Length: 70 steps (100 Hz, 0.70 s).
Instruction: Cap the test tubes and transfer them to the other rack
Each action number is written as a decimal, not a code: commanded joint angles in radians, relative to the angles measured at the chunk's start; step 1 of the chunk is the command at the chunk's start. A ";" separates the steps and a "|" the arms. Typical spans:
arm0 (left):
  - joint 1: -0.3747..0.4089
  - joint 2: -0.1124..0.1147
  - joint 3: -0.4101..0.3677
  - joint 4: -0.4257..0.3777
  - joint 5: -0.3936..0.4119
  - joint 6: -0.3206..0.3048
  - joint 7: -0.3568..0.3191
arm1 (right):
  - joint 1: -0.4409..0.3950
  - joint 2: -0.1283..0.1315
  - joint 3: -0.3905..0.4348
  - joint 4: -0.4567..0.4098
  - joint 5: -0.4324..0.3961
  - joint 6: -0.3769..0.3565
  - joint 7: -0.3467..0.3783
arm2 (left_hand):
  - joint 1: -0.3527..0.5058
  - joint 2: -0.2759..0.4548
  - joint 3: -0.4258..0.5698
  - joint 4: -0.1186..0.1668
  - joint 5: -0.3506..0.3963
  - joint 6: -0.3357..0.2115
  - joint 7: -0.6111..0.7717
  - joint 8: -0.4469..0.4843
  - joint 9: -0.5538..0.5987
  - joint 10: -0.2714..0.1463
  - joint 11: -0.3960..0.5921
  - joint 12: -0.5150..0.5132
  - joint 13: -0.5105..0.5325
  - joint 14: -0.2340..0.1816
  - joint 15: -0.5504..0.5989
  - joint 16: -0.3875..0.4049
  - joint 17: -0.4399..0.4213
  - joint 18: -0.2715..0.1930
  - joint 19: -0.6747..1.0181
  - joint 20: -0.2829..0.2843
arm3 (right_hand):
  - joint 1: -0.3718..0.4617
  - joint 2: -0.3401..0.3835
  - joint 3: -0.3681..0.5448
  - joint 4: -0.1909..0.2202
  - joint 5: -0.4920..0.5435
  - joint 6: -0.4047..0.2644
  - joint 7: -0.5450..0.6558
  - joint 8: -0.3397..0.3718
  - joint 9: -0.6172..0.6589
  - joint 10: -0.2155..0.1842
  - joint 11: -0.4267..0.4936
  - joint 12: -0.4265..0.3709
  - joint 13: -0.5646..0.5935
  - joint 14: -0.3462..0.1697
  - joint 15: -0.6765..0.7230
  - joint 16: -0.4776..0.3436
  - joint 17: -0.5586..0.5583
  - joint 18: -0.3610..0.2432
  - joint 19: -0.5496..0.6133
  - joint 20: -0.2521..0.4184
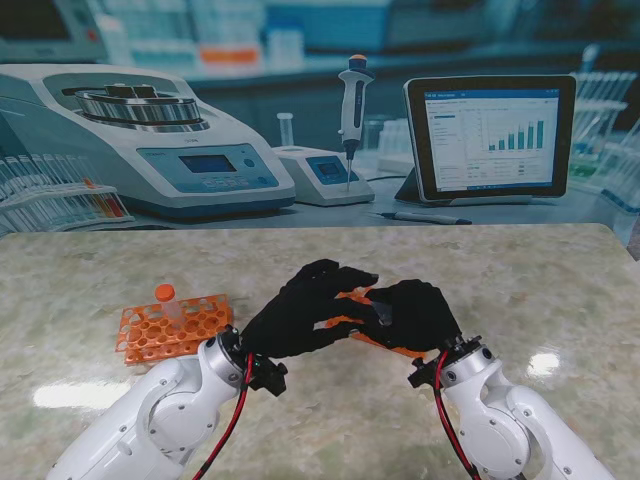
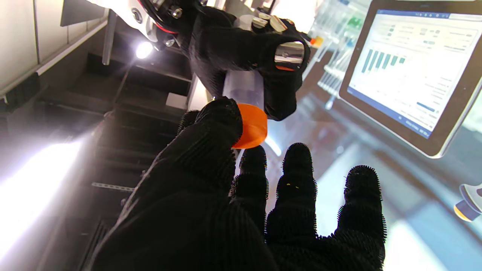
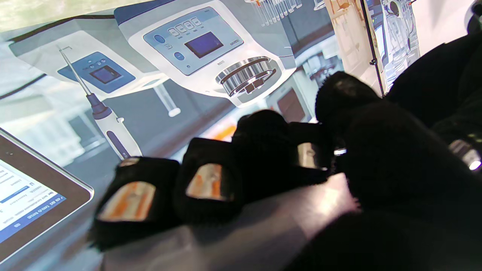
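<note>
Now your right hand fingers clamped round clear tube, held mid-table; your left hand is open at orange cap on tube end. Orange rack left of hands.

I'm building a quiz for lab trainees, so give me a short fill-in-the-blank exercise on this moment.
1. The right hand is closed around a clear ____.
2. The left hand is open at a cap whose colour is ____.
3. In the stand's view, the orange rack on the table lies on the robot's ____ side.
4. The one tube standing in that rack is already ____.

Missing words: test tube; orange; left; capped
</note>
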 commanded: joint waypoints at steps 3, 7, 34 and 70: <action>0.013 0.005 0.000 -0.014 -0.005 -0.013 -0.015 | -0.002 -0.002 -0.002 -0.007 0.001 0.003 0.003 | 0.059 0.006 0.027 0.029 0.024 -0.054 0.018 -0.006 -0.016 -0.030 -0.017 -0.022 -0.012 -0.008 -0.018 -0.015 -0.002 -0.012 0.039 -0.024 | 0.032 0.040 0.013 -0.004 0.030 -0.061 0.059 0.029 0.050 0.016 0.017 0.021 0.022 -0.151 0.209 0.068 0.074 -0.088 0.303 0.067; 0.015 0.007 -0.002 -0.017 -0.009 -0.018 -0.024 | -0.002 -0.002 -0.002 -0.007 0.002 0.003 0.003 | 0.056 0.007 0.026 0.030 0.026 -0.052 0.018 -0.008 -0.016 -0.030 -0.018 -0.023 -0.013 -0.001 -0.020 -0.017 -0.005 -0.011 0.039 -0.025 | 0.032 0.038 0.013 -0.004 0.030 -0.061 0.059 0.029 0.050 0.016 0.017 0.020 0.022 -0.151 0.209 0.068 0.074 -0.088 0.303 0.067; 0.014 0.007 0.001 -0.021 -0.032 -0.020 -0.041 | -0.005 -0.002 -0.001 -0.010 0.002 0.001 0.004 | 0.010 0.063 -0.069 0.035 0.024 -0.037 0.003 -0.026 -0.014 -0.021 -0.026 -0.024 -0.013 0.011 -0.025 -0.033 -0.002 -0.009 0.037 -0.032 | 0.031 0.039 0.011 -0.005 0.030 -0.061 0.059 0.029 0.050 0.016 0.016 0.020 0.022 -0.151 0.209 0.068 0.074 -0.088 0.303 0.067; -0.022 0.005 0.028 -0.007 -0.058 0.016 -0.053 | -0.007 -0.002 -0.002 -0.012 0.004 -0.004 0.004 | 0.028 0.053 -0.114 0.038 0.033 -0.047 0.037 0.018 0.005 -0.022 -0.007 0.008 0.055 -0.009 0.031 0.026 0.051 -0.007 0.090 0.017 | 0.030 0.041 0.010 -0.006 0.028 -0.063 0.058 0.029 0.051 0.016 0.017 0.021 0.022 -0.151 0.209 0.068 0.074 -0.088 0.303 0.067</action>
